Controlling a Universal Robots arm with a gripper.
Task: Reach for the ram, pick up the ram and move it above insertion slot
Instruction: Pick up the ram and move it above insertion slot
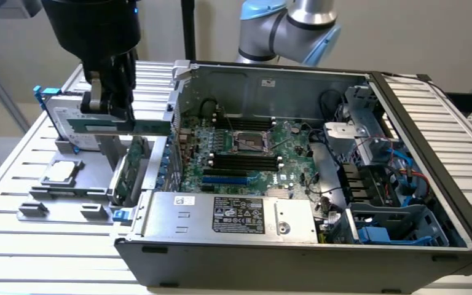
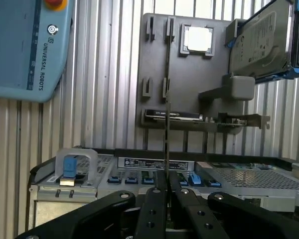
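While the one hand (image 1: 115, 114) hung above the slatted surface (image 1: 23, 246), its two fingers (image 2: 152, 214) were closed on the single ram (image 1: 121, 126), a flat green stick held edge-on and level, lifted clear of the grey fixture plate (image 1: 64, 196). One open computer case (image 1: 302, 246) sat at the hand's three o'clock in the exterior view. On the plate lay one processor (image 1: 61, 172); one green expansion card (image 1: 129, 169) stood upright; one hard drive (image 1: 68, 123) leaned farther back.
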